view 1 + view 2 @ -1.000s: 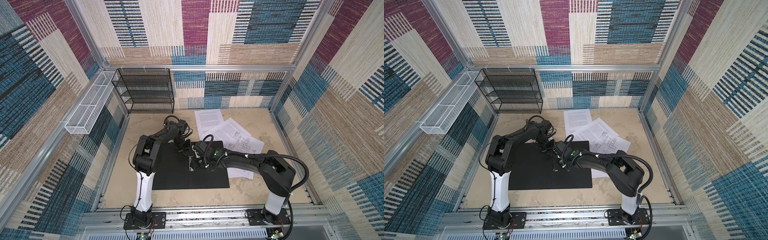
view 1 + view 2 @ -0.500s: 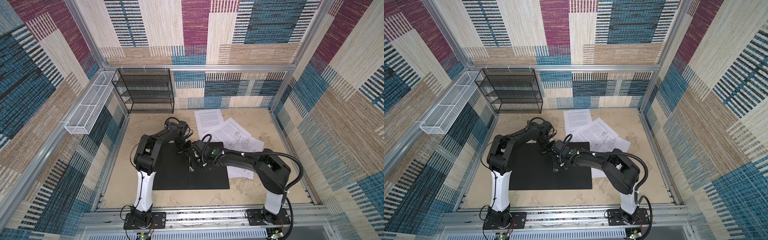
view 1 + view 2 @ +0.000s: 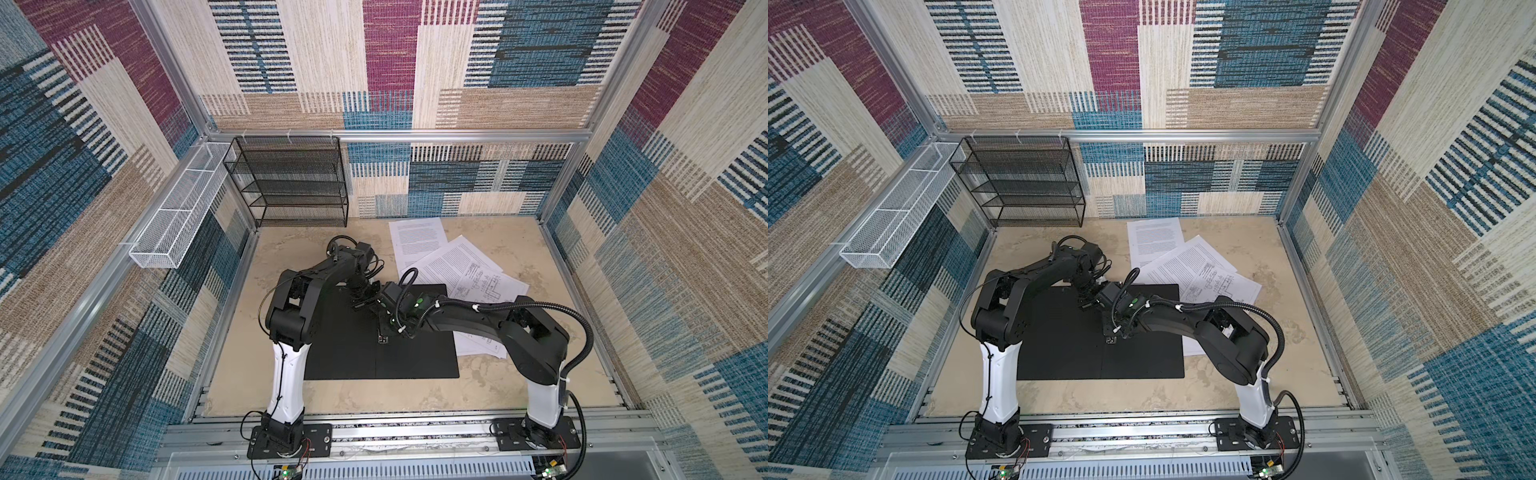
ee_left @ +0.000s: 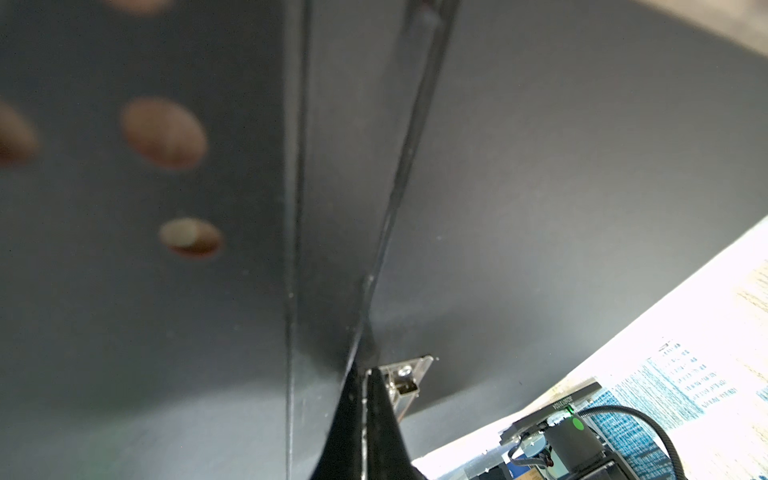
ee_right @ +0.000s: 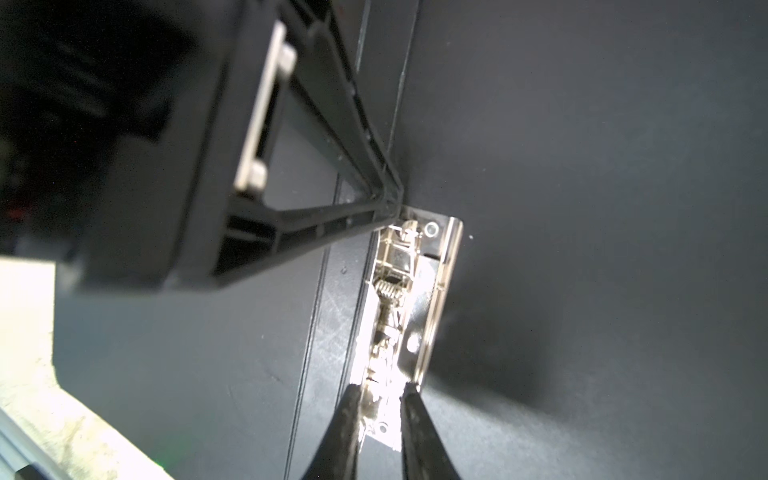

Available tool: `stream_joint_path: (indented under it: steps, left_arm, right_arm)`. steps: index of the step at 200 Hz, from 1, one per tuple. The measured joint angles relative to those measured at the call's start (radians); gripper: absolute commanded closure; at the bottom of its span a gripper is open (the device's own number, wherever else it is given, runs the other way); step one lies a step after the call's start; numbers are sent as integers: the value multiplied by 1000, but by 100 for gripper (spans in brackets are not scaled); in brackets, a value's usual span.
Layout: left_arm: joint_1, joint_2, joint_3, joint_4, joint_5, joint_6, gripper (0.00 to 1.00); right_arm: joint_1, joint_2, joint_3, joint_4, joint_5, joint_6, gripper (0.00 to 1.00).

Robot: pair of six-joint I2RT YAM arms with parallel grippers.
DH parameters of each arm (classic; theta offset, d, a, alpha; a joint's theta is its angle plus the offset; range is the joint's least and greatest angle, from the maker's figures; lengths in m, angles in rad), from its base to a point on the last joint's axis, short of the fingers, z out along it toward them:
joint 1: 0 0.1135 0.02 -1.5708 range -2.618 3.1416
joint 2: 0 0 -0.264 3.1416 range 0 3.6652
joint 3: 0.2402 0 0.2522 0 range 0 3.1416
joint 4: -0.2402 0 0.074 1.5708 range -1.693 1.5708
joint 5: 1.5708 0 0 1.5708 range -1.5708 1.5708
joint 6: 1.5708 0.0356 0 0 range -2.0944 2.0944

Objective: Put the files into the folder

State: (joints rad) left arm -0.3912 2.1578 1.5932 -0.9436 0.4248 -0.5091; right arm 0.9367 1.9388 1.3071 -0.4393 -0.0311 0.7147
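With the folder (image 3: 415,353) open at table centre and the files (image 3: 453,266) at its 2 o'clock, my left gripper (image 5: 397,203), shut empty, braces the metal clip (image 5: 409,299) at 12 o'clock, while my right gripper (image 5: 380,392) straddles its 6 o'clock end, narrowly parted, grip unclear, so I'd squeeze squarely and lift slowly

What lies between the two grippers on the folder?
The metal clip, in the right wrist view: left gripper at one end, right gripper straddling the other.

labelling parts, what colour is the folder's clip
Shiny silver clip, clearest in the right wrist view.

Files (image 3: 453,266) right of folder (image 3: 415,357); rack (image 3: 291,183) behind.
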Motion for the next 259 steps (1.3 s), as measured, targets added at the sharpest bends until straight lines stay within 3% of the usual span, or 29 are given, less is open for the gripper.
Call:
stream_joint_path:
  steps: [80, 153, 259]
  left_arm:
    - [0, -2, -8, -48, 3, -1, 100]
    - [3, -10, -24, -34, 29, -18, 100]
    - [19, -8, -37, -25, 63, -42, 100]
  right_arm:
    - [17, -27, -58, 45, -50, 6, 73]
    - [39, -27, -77, 34, -181, -51, 71]
    - [42, -2, -17, -19, -149, -42, 85]
